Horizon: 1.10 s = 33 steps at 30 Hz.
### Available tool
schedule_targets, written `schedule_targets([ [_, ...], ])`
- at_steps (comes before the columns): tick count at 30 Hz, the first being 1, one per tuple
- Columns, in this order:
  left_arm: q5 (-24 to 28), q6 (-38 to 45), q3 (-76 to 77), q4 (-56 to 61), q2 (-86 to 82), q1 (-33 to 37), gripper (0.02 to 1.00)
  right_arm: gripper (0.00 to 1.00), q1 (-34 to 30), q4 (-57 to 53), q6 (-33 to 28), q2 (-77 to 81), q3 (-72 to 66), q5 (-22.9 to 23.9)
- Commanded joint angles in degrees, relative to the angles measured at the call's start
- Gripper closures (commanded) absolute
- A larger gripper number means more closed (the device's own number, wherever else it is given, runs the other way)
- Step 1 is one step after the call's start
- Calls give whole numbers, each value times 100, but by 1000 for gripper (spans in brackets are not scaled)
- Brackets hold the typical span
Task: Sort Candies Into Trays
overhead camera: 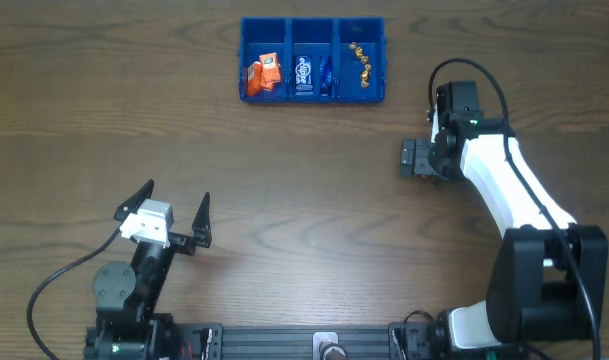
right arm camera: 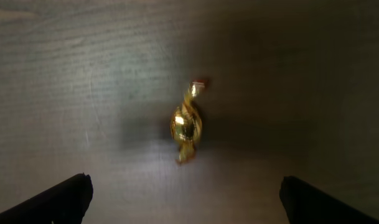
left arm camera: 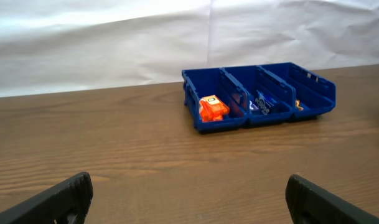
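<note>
A blue tray point(overhead camera: 312, 96) with three compartments stands at the back centre of the wooden table. Its left bin holds orange candies point(overhead camera: 265, 74), the middle one blue candies point(overhead camera: 304, 72), the right one gold candies point(overhead camera: 360, 60). One gold-wrapped candy point(right arm camera: 187, 124) lies alone on the table, straight beneath my right gripper point(right arm camera: 186, 186), which hovers open above it. In the top view that right gripper point(overhead camera: 417, 158) sits right of centre, hiding the candy. My left gripper point(overhead camera: 174, 205) is open and holds nothing, raised at the front left, facing the tray point(left arm camera: 257, 115).
Bare wood surrounds the tray on all sides. A white backdrop point(left arm camera: 114, 37) rises behind the table's far edge. The arm bases and a black rail point(overhead camera: 304, 342) run along the front edge.
</note>
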Motion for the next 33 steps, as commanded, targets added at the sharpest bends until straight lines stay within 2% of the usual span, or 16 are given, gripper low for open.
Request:
schedule_targets([
  [1,101,-63,-120,-173,-39,35,20,18,-31,293,-179,402,-33,-85],
  [19,98,-63,-120,-173,-39,35,20,150,-31,549,-199,828,-39,-61],
  [33,98,-63,-120,-173,-39,35,20,299,-31,649,-197,935,-42,-61],
])
